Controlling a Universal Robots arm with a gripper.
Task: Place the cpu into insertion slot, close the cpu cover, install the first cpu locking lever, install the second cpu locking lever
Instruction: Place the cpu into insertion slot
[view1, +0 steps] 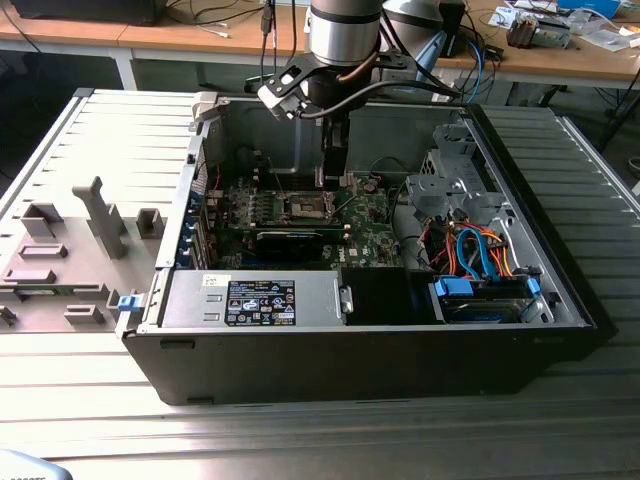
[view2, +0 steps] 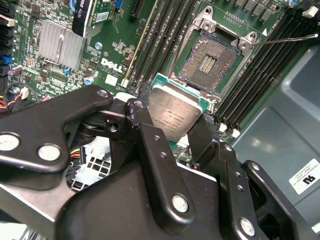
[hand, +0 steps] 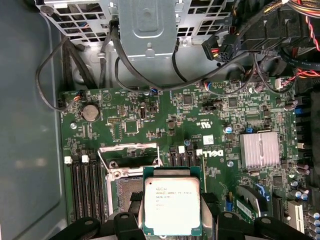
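Hand (view2: 172, 122) pinching the cpu (view2: 176, 109) hangs inside the case (view1: 400, 362), seemingly near the insertion slot (view2: 210, 60).

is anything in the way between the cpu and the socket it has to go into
Nothing visible. The gripper holds the cpu clear of the insertion slot. In the second wrist view the slot's contact field lies bare, with nothing lying across it.

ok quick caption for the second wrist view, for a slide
Gripper shut on the cpu, held over the green motherboard just short of the open, empty insertion slot.
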